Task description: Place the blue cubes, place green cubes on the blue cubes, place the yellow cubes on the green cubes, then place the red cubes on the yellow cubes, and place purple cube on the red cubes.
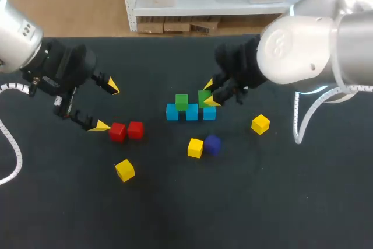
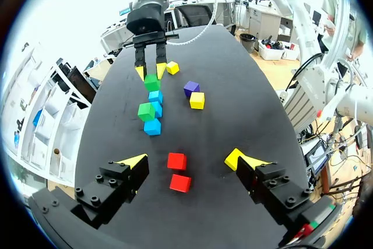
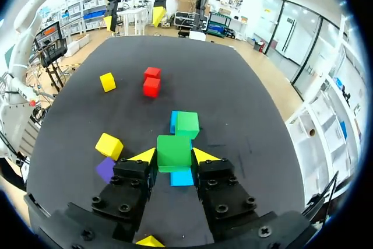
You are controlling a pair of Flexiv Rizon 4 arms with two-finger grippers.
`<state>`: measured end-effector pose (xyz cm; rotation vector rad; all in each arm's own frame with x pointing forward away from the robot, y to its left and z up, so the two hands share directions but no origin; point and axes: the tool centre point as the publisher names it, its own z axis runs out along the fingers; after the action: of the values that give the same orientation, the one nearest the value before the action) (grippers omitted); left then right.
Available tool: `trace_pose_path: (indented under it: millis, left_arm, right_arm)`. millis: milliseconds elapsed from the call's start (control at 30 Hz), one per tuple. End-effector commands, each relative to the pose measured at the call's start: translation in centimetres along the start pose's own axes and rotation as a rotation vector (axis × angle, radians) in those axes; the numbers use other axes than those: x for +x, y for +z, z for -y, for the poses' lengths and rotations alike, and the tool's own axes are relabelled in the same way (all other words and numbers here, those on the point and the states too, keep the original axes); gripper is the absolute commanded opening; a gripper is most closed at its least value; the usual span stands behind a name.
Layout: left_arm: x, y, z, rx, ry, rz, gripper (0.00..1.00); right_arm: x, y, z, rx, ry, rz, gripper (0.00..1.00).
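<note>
Three blue cubes (image 1: 192,112) lie in a row at the table's middle. One green cube (image 1: 181,101) rests on the row's left part. My right gripper (image 1: 210,94) is shut on a second green cube (image 1: 204,98) (image 3: 173,153), held over the row's right end, above a blue cube (image 3: 182,177); whether they touch I cannot tell. My left gripper (image 1: 106,107) (image 2: 185,160) hangs open, wide, left of two red cubes (image 1: 126,130) (image 2: 176,161). A purple cube (image 1: 213,144) sits beside a yellow cube (image 1: 195,147); other yellow cubes lie at the right (image 1: 260,123) and front left (image 1: 125,169).
The table (image 1: 280,202) is black. Its far edge runs behind both arms.
</note>
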<state>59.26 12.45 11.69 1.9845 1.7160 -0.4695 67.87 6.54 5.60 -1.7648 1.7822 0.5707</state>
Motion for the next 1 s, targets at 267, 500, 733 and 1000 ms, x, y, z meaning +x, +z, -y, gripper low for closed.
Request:
trace_pose_path:
  millis: [267, 500, 733, 1000]
  left_arm:
    - [0.2, 0.0, 0.1, -0.003, 0.004, 0.005, 1.0]
    - [0.2, 0.0, 0.1, -0.003, 0.004, 0.005, 1.0]
    - [0.2, 0.0, 0.1, -0.003, 0.004, 0.005, 1.0]
    - [0.2, 0.0, 0.1, -0.003, 0.004, 0.005, 1.0]
  right_arm:
    - [0.8, 1.1, 1.0, -0.002, 0.034, -0.016, 0.0]
    - [1.1, 1.4, 1.1, -0.002, 0.045, -0.021, 0.0]
    - [1.0, 1.7, 1.2, -0.007, 0.048, -0.022, 0.0]
    - [1.0, 2.2, 1.3, -0.012, 0.059, -0.029, 0.0]
